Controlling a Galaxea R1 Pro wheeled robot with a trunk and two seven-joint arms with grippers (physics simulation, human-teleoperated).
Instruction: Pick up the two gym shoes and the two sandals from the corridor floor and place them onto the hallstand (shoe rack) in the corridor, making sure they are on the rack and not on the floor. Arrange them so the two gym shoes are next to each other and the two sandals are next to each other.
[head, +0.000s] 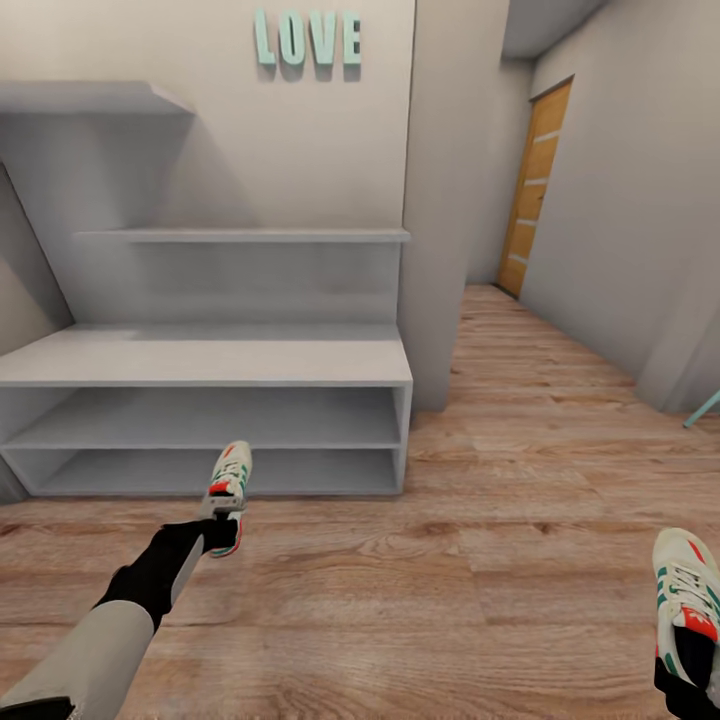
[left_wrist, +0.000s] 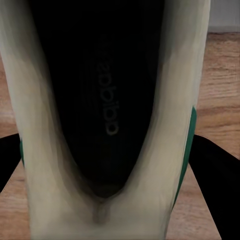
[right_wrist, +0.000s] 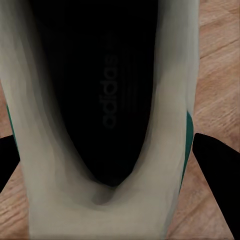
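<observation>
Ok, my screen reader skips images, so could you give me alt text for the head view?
Each gripper holds a cream-white sneaker with green stripes: the left gripper holds one toward the low light-grey shoe rack, the right gripper holds the other at the lower right corner. Light brown wood-plank floor runs to an orange door.
</observation>
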